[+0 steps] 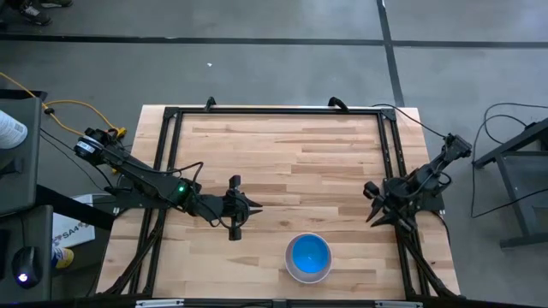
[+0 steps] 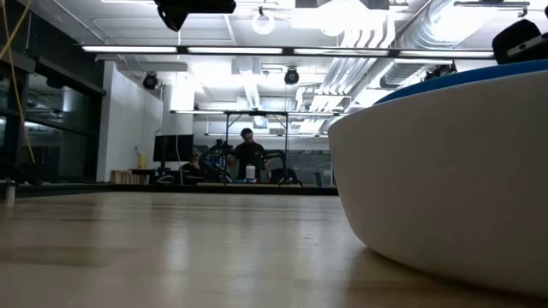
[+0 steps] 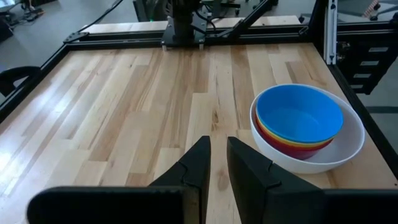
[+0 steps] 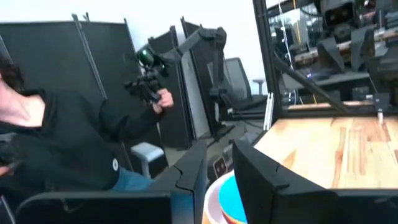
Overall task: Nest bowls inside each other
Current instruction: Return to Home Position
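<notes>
Bowls (image 1: 308,257) nested at lower centre, blue on top. Light, stiff, slick plastic; I'd pinch the rim. My left claw (image 1: 255,207) mid-left and right claw (image 1: 375,207) mid-right are empty, fingers seemingly just parted.

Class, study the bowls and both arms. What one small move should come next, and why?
Probably draw the left claw back toward its own side. The blue bowl already sits nested on top inside the white bowl, both claws are empty and clear of the bowls, and the right claw waits at its side.
</notes>
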Robot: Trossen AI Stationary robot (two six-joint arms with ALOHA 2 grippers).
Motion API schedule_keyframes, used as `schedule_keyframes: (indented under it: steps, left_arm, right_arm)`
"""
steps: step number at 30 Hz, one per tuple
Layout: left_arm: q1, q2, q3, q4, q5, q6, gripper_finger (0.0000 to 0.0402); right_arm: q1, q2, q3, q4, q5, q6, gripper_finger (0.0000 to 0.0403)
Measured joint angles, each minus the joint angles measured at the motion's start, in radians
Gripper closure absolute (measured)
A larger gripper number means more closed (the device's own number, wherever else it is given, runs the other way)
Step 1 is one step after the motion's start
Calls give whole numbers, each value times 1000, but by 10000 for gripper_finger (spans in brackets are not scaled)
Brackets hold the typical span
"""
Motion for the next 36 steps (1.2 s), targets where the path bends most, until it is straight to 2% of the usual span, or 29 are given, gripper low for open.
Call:
schedule_keyframes:
  steps: [5, 14, 36]
  left_arm:
    - [0, 0, 0, 4, 0, 0, 350]
    - [0, 0, 0, 9, 0, 0, 350]
    - [0, 0, 0, 6, 1, 0, 350]
  right_arm:
    - [0, 0, 0, -58, -13, -5, 332]
    - [0, -1, -1, -134, -111, -4, 332]
    - [0, 0, -2, -137, -102, -30, 332]
